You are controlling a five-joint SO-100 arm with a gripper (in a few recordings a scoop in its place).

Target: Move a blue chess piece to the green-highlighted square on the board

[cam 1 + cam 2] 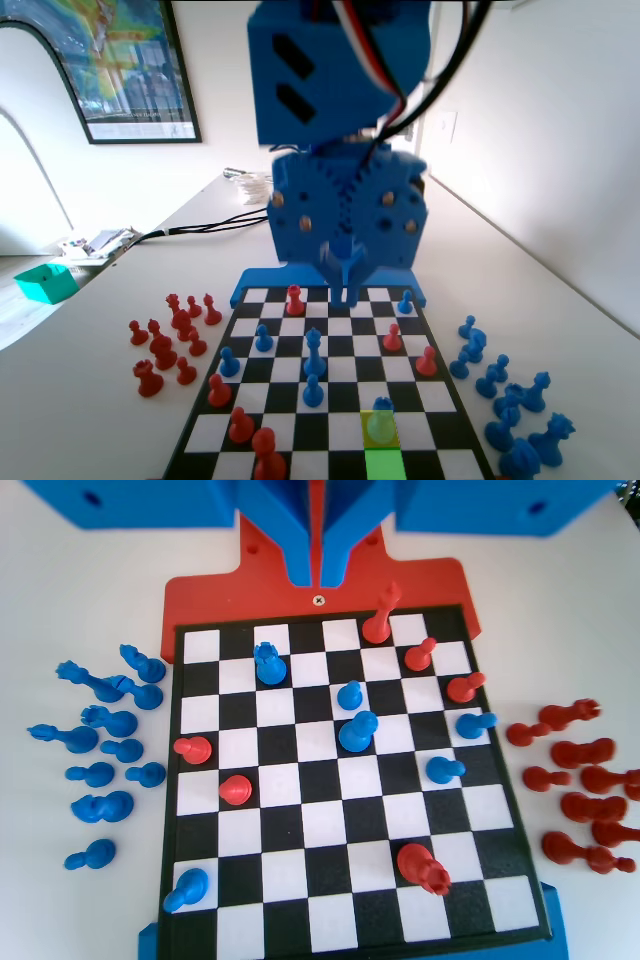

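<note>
In the fixed view the blue chess piece (380, 424), tinted greenish, stands on the paler yellow-green square one row from the board's near edge. The green-highlighted square (383, 466) lies directly in front of it, in the nearest row, with nothing on it. My gripper (345, 288) hangs at the far end of the board (432, 408), several rows away from the piece, jaws part open and holding nothing. In the wrist view the gripper (318, 572) hangs over the board's top edge, and the blue chess piece (268, 664) stands just below and left of it.
Several red and blue pieces are scattered on the board, among them a taller blue piece (314, 350) mid-board and red pawns (241, 424) near the front left. Captured red pieces (165, 345) lie left of the board and blue ones (510, 405) lie right. A teal box (45, 282) sits far left.
</note>
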